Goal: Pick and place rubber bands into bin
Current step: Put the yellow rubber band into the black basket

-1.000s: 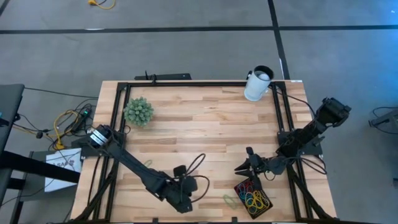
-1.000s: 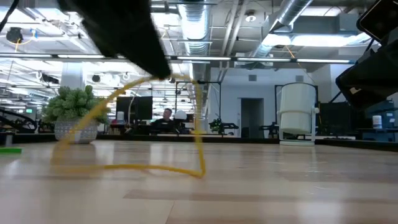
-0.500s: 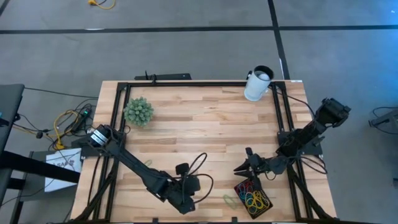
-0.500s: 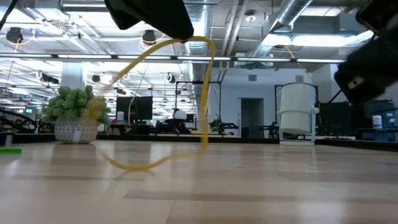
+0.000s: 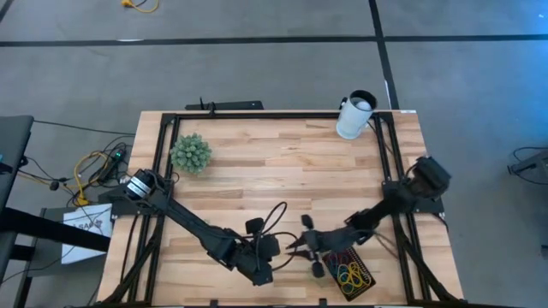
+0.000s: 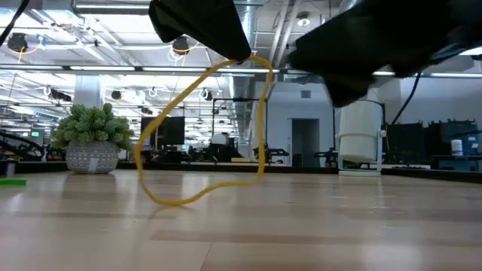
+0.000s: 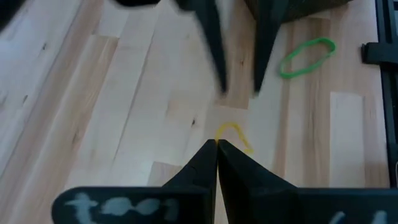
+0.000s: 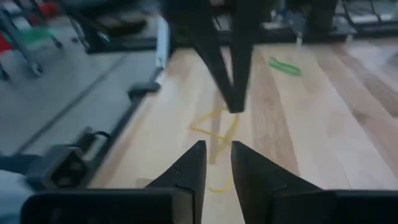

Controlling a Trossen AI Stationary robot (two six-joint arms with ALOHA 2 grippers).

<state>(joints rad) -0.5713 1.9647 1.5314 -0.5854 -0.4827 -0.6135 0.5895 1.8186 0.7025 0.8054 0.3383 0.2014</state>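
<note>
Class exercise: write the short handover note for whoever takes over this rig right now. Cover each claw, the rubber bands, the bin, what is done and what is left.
Left claw: shut on a yellow rubber band, which dangles clear above the table.
Right claw: open, facing the left claw and the hanging band, holding nothing.
Bin: near the table's front edge, beside the right arm, already holding several coloured bands.
Done: those bands are in the bin.
Left: bin the yellow band, then the two green bands lying on the wood.
</note>
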